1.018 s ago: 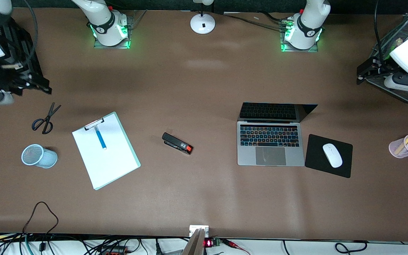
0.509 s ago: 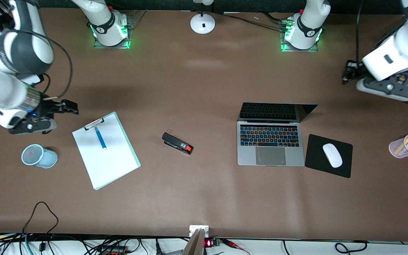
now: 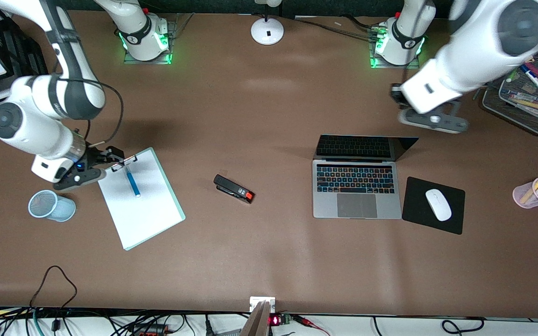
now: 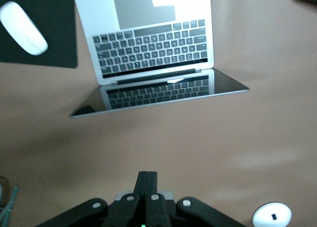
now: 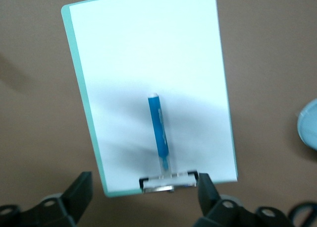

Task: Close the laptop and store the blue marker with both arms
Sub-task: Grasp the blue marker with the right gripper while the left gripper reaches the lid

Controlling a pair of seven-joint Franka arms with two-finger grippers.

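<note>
The laptop (image 3: 357, 186) lies open toward the left arm's end of the table, its dark screen (image 3: 362, 147) tilted far back. In the left wrist view the laptop (image 4: 148, 38) shows ahead of my left gripper (image 4: 147, 175), which is shut and empty. From the front, the left gripper (image 3: 394, 93) hangs over bare table beside the screen's top edge. The blue marker (image 3: 132, 181) lies on a white clipboard (image 3: 140, 210). My right gripper (image 3: 114, 156) is open over the clipboard's clip end. In the right wrist view the blue marker (image 5: 158, 130) lies just past the open right gripper (image 5: 144, 187).
A black stapler (image 3: 234, 188) lies mid-table. A white mouse (image 3: 438, 204) rests on a black mouse pad (image 3: 414, 212) beside the laptop. A blue mesh cup (image 3: 52, 205) lies by the clipboard. A pink cup of markers (image 3: 537, 193), a marker tray (image 3: 521, 109) and a lamp base (image 3: 267, 30) stand at the edges.
Both arms swung in from the table's ends. The right gripper came over the clipboard's clip. The left gripper shut and moved over the table by the laptop's screen.
</note>
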